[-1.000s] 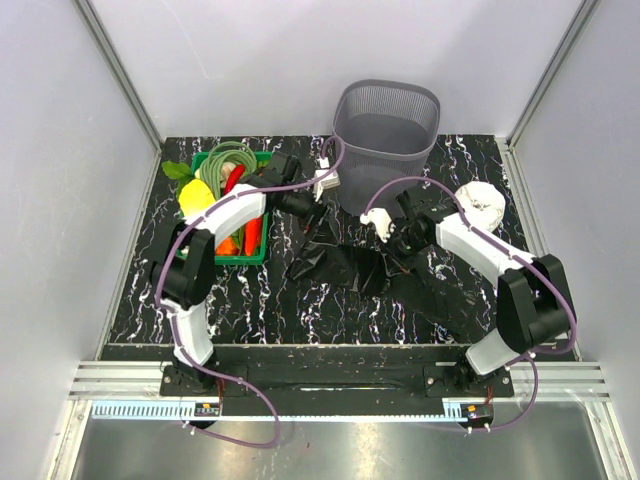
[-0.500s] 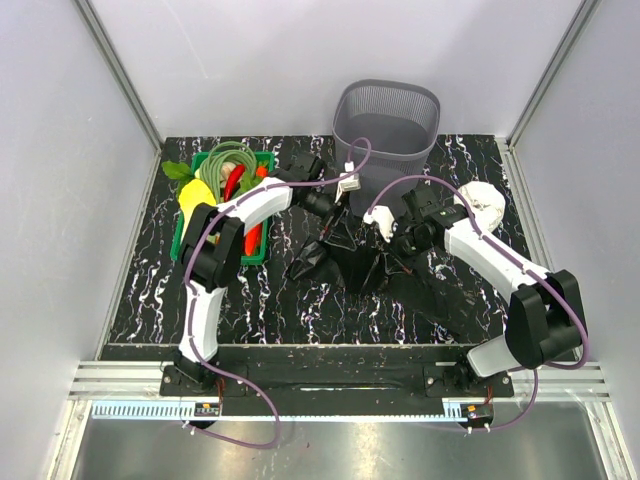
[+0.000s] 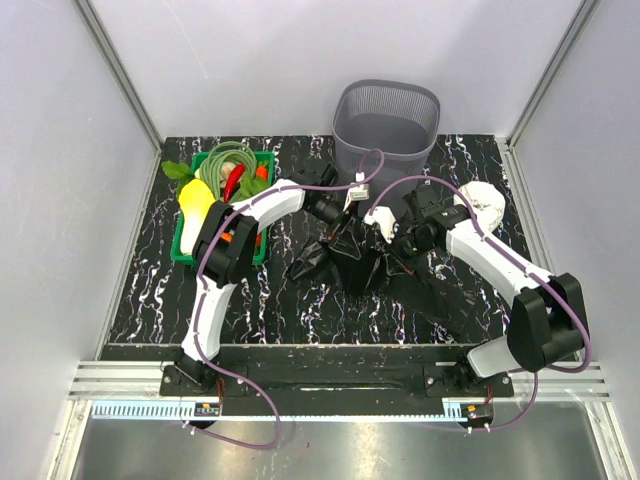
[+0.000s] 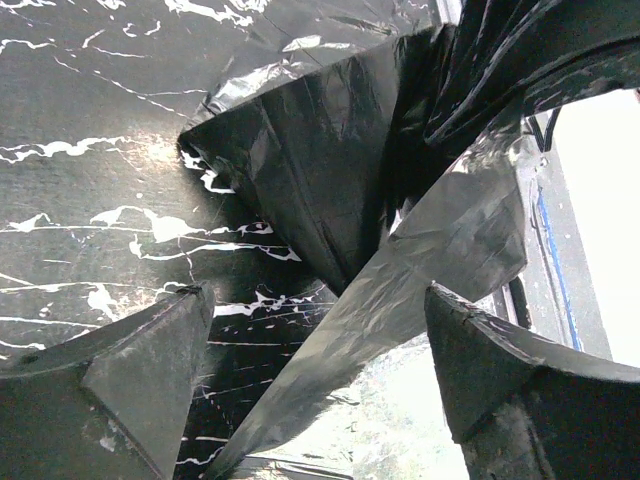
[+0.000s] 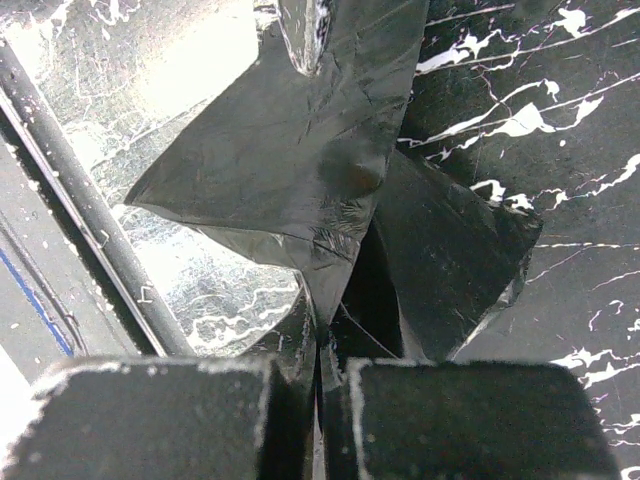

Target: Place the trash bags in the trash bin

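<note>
A crumpled black trash bag (image 3: 345, 265) lies mid-table, pulled up into a peak between my two grippers. A flatter black film (image 3: 450, 300) spreads from it toward the front right. The grey mesh trash bin (image 3: 387, 120) stands upright at the back, behind both grippers. My left gripper (image 3: 338, 228) is at the bag's left top; in the left wrist view it (image 4: 318, 300) is wide open with a stretched fold of bag (image 4: 300, 170) running between the jaws. My right gripper (image 3: 398, 250) is at the bag's right side; in the right wrist view it (image 5: 320, 365) is shut on a pinch of the bag (image 5: 290, 150).
A green crate (image 3: 182, 240) with vegetables and a coiled hose stands at the left. A white roll (image 3: 482, 200) lies at the right, beside the right arm. The table is black marble with white veins (image 3: 280, 310).
My left arm has swung right, from beside the crate to the bag's left top. The right gripper has lifted its pinch slightly, and the bag lies almost as it did before.
</note>
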